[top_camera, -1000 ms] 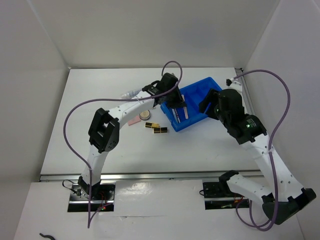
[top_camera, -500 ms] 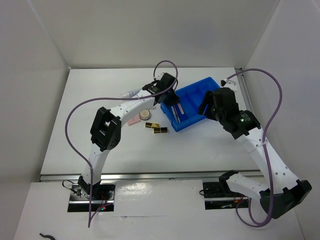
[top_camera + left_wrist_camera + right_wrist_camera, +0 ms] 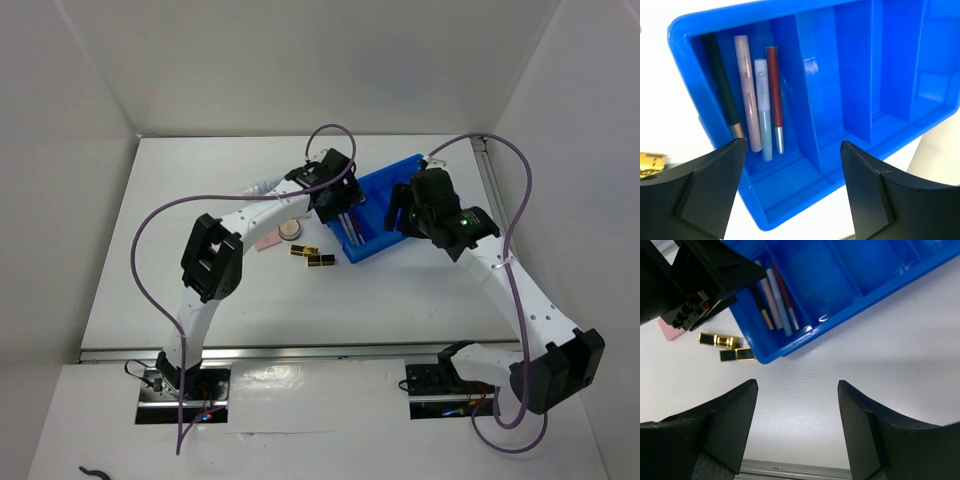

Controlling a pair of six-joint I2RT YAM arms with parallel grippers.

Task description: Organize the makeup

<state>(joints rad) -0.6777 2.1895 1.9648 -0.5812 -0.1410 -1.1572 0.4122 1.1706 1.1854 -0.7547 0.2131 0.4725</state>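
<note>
White walls box in a white table [image 3: 200,200], where a blue bin [image 3: 380,200] sits right of centre. The left gripper [image 3: 792,145] hangs over the bin's end compartment with its fingers spread wide and nothing between them. Below it, side by side in that compartment, lie a black pencil [image 3: 722,90], a pink stick [image 3: 747,90], a clear tube [image 3: 763,105] and a red pencil [image 3: 774,95]; the other compartments look bare. The right gripper [image 3: 796,385] hovers near the bin's near wall, fingers apart and holding nothing. Out on the table, just left of the bin, are two gold-and-black cases [image 3: 313,255], a round compact [image 3: 290,229] and a pink pad [image 3: 267,242]. The long items appear sorted, so the drop-off seems done and the work is roughly half through. Next, the left gripper likely has to lift clear of the bin wall and the right one swing over to the cases, line its fingers across a narrow side and close gently, since such slim pieces could skid on the smooth table.
</note>
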